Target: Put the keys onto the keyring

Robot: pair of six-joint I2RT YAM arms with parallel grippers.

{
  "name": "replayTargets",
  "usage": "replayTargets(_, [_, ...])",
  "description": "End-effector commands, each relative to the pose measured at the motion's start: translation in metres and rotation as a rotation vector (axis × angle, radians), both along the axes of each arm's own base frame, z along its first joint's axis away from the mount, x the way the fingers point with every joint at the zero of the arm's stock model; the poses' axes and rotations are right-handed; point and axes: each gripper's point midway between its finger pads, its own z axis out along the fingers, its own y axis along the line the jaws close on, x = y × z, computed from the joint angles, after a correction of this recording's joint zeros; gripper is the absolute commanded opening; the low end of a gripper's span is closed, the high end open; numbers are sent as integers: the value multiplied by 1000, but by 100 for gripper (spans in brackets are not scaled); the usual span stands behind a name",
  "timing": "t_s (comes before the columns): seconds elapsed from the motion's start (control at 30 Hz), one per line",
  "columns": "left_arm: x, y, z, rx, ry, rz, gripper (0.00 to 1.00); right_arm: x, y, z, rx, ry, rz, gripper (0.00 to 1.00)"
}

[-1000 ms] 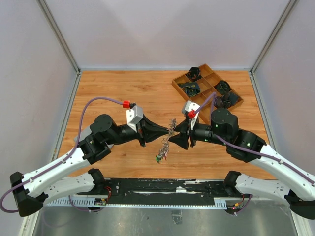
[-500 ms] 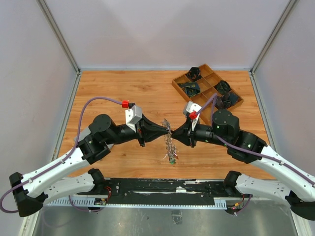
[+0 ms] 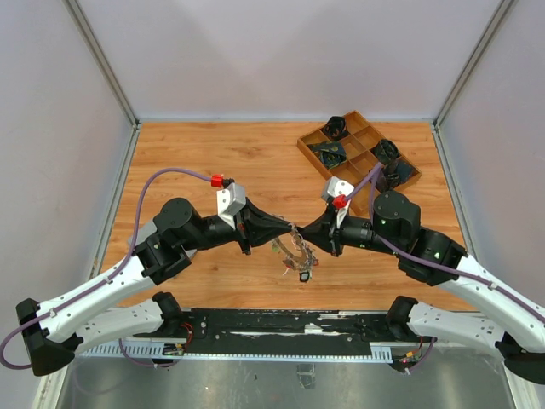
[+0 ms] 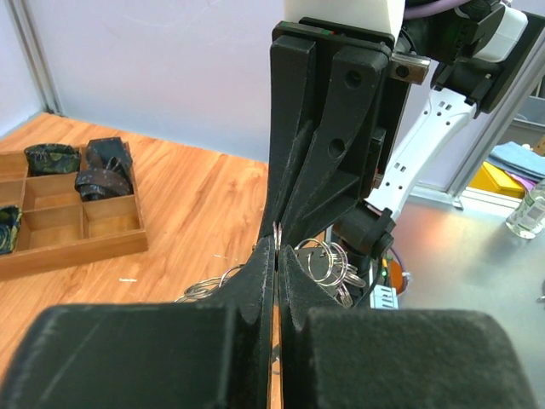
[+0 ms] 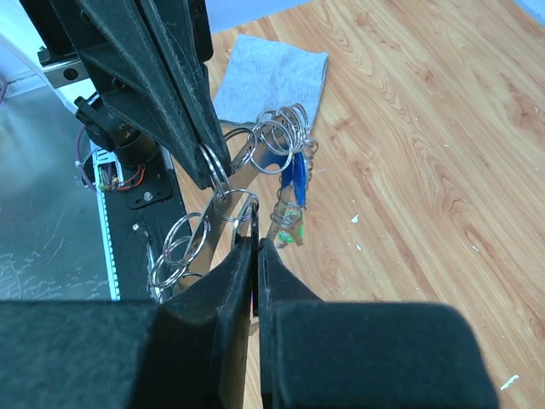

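The keyring [image 3: 295,250] hangs between my two grippers above the front middle of the table, crowded with small silver rings and keys. My left gripper [image 3: 288,228] is shut on a small silver ring on the keyring, seen edge-on between its pads in the left wrist view [image 4: 277,237]. My right gripper [image 3: 312,242] is shut on a thin key [image 5: 258,228] that hangs from a small ring on the keyring. Keys with a blue tag [image 5: 295,175] and a green tag [image 5: 289,238] dangle from the ring. More loops [image 4: 329,261] hang to the right of the left jaws.
A wooden compartment tray [image 3: 358,151] with dark bundles stands at the back right and also shows in the left wrist view [image 4: 71,244]. A grey cloth [image 5: 273,79] lies on the table near the left arm. The metal base rail [image 3: 289,324] runs along the front edge.
The keyring has swung from hanging edge-on to lying flatter and lower between the grippers. My right gripper has closed; the left gripper has held its place.
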Motion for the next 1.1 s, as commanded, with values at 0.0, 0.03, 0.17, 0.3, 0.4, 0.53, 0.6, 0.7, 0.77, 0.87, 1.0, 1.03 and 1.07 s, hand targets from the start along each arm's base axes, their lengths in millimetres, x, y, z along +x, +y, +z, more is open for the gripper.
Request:
replayTargets(0.0, [-5,5,40,-93,-78,-9,0,-5,-4,23,52,-53,8,6])
replayTargets(0.03, [-5,5,40,-93,-79,-9,0,-4,-5,23,55,-57,1,5])
replayTargets(0.17, [-5,4,40,-92,-78,-15,1,-3,-8,28,72,-69,-15,4])
replayTargets(0.3, [-6,2,39,-88,-75,-24,1,-3,-9,30,77,-72,-18,4])
replayTargets(0.4, [-5,1,37,-84,-73,-24,1,-3,-9,30,78,-70,-18,4])
replayTargets(0.53, [-5,0,37,-80,-71,-26,0,-6,-7,26,64,-59,1,5])
replayTargets(0.6, [-3,0,36,-78,-70,-20,0,-6,-5,24,54,-54,11,5])
replayTargets(0.7, [1,1,35,-70,-67,6,1,-8,-8,17,28,-49,16,5])
replayTargets(0.77, [6,3,36,-63,-67,37,0,-9,-11,15,11,-49,14,5])
replayTargets(0.87, [10,5,36,-58,-74,62,0,-9,-15,12,-4,-53,7,5])
replayTargets(1.0, [10,3,36,-52,-75,57,1,-9,-16,14,-6,-57,8,7])
replayTargets(1.03, [10,2,35,-48,-74,52,0,-9,-15,15,-4,-60,9,8])
replayTargets(1.07, [11,1,34,-45,-71,50,0,-8,-15,16,0,-63,8,13])
